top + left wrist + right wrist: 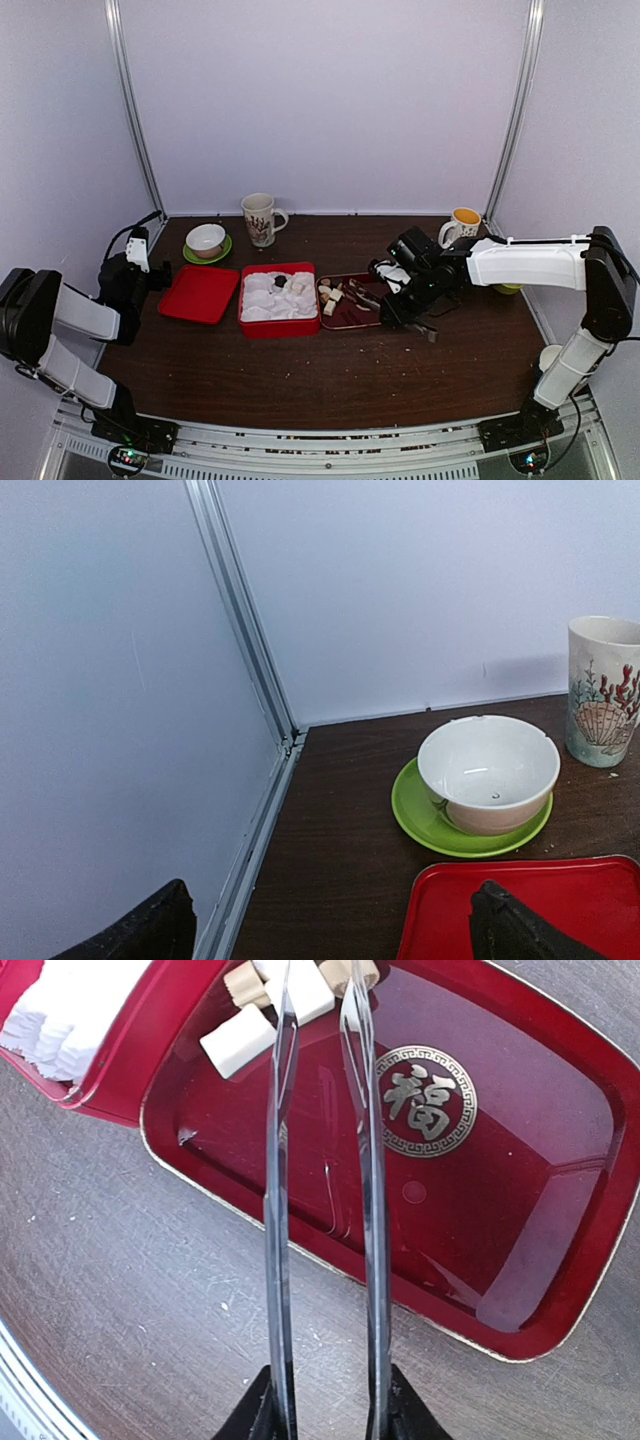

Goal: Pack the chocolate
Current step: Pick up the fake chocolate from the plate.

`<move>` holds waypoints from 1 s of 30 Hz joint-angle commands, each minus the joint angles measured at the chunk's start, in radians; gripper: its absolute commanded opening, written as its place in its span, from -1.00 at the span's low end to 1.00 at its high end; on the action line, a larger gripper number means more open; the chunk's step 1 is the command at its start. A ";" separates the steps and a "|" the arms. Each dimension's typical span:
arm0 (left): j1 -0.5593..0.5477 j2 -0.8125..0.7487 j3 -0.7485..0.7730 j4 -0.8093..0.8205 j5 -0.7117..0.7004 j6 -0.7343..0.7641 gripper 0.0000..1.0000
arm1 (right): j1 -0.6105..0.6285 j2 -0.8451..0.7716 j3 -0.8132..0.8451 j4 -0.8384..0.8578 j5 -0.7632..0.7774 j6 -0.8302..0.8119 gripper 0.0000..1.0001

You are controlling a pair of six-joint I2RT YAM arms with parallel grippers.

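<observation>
Tweezers (275,1210) tips among chocolate pieces (238,1042), dark-red tray (520,1190).

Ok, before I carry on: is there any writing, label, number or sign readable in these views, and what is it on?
"福": a single gold character inside the gold medallion on the floor of the dark red tray.
Shell mug: shell and coral drawings only, no words showing.
Yellow-lined mug: its print is too small to read.
Nothing else carries readable text.
</observation>
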State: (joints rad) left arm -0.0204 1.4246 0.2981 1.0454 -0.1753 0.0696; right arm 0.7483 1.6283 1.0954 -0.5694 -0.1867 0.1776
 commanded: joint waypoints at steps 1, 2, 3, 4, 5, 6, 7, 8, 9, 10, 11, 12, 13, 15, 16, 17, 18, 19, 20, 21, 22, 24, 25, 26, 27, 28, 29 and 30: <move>0.006 -0.001 -0.003 0.037 0.010 0.007 0.96 | -0.003 0.011 0.015 0.022 -0.029 -0.016 -0.37; 0.005 -0.001 -0.002 0.036 0.010 0.007 0.96 | -0.003 0.013 0.014 0.023 -0.030 -0.017 -0.37; 0.005 -0.001 -0.003 0.036 0.010 0.007 0.96 | -0.003 0.016 0.014 0.024 -0.032 -0.017 -0.37; 0.005 -0.002 -0.003 0.037 0.010 0.007 0.96 | -0.002 0.020 0.012 0.025 -0.034 -0.017 -0.37; 0.006 -0.001 -0.003 0.037 0.011 0.007 0.96 | -0.002 0.023 0.012 0.026 -0.040 -0.017 -0.37; 0.006 -0.001 -0.002 0.036 0.010 0.007 0.95 | -0.003 0.026 0.012 0.028 -0.042 -0.015 -0.37; 0.006 -0.001 -0.003 0.036 0.010 0.007 0.96 | -0.002 0.028 0.012 0.030 -0.045 -0.014 -0.37; 0.006 -0.001 -0.003 0.036 0.010 0.007 0.96 | -0.001 0.030 0.012 0.032 -0.048 -0.014 -0.37; 0.006 -0.001 -0.003 0.037 0.010 0.007 0.96 | -0.001 0.032 0.012 0.035 -0.051 -0.013 -0.37; 0.005 -0.001 -0.002 0.037 0.010 0.007 0.96 | -0.001 0.034 0.013 0.036 -0.052 -0.012 -0.37; 0.005 -0.001 -0.003 0.036 0.010 0.006 0.96 | -0.001 0.036 0.013 0.038 -0.053 -0.012 -0.37; 0.005 -0.001 -0.003 0.037 0.011 0.007 0.96 | -0.001 0.038 0.013 0.040 -0.054 -0.012 -0.37; 0.005 -0.001 -0.003 0.037 0.010 0.006 0.95 | 0.000 0.039 0.014 0.040 -0.054 -0.012 -0.37; 0.005 -0.001 -0.002 0.037 0.010 0.007 0.96 | -0.001 0.042 0.014 0.043 -0.056 -0.011 -0.36; 0.005 -0.001 -0.002 0.037 0.010 0.007 0.96 | -0.001 0.046 0.015 0.044 -0.058 -0.010 -0.36; 0.006 -0.001 -0.003 0.037 0.010 0.007 0.96 | -0.001 0.052 0.016 0.043 -0.060 -0.010 -0.36; 0.006 -0.001 -0.003 0.037 0.010 0.007 0.96 | -0.001 0.055 0.018 0.042 -0.062 -0.010 -0.36; 0.006 -0.002 -0.003 0.037 0.010 0.006 0.96 | 0.000 0.059 0.021 0.043 -0.062 -0.010 -0.36; 0.006 -0.001 -0.002 0.036 0.009 0.007 0.96 | 0.000 0.064 0.022 0.044 -0.062 -0.010 -0.36; 0.006 -0.001 -0.003 0.037 0.010 0.007 0.96 | 0.000 0.068 0.024 0.046 -0.062 -0.011 -0.36; 0.006 -0.001 -0.003 0.037 0.010 0.007 0.96 | 0.001 0.073 0.026 0.047 -0.062 -0.010 -0.36; 0.006 -0.001 -0.003 0.037 0.010 0.007 0.96 | 0.002 0.081 0.030 0.045 -0.063 -0.013 -0.36; 0.006 -0.001 -0.003 0.037 0.010 0.007 0.96 | 0.003 0.084 0.033 0.046 -0.060 -0.012 -0.36; 0.007 -0.001 -0.003 0.037 0.010 0.007 0.96 | 0.004 0.087 0.033 0.048 -0.056 -0.012 -0.36; 0.005 -0.001 -0.002 0.036 0.010 0.006 0.96 | 0.003 0.090 0.035 0.049 -0.052 -0.011 -0.35; 0.006 -0.001 -0.003 0.036 0.010 0.007 0.96 | 0.004 0.095 0.038 0.048 -0.049 -0.009 -0.35; 0.006 -0.001 -0.004 0.037 0.010 0.007 0.96 | 0.003 0.101 0.043 0.047 -0.046 -0.009 -0.34; 0.006 -0.001 -0.003 0.037 0.010 0.007 0.96 | 0.004 0.109 0.049 0.046 -0.044 -0.008 -0.34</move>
State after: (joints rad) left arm -0.0204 1.4246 0.2981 1.0454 -0.1753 0.0696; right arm 0.7483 1.7149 1.0977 -0.5426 -0.2401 0.1780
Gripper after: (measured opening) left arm 0.978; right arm 0.327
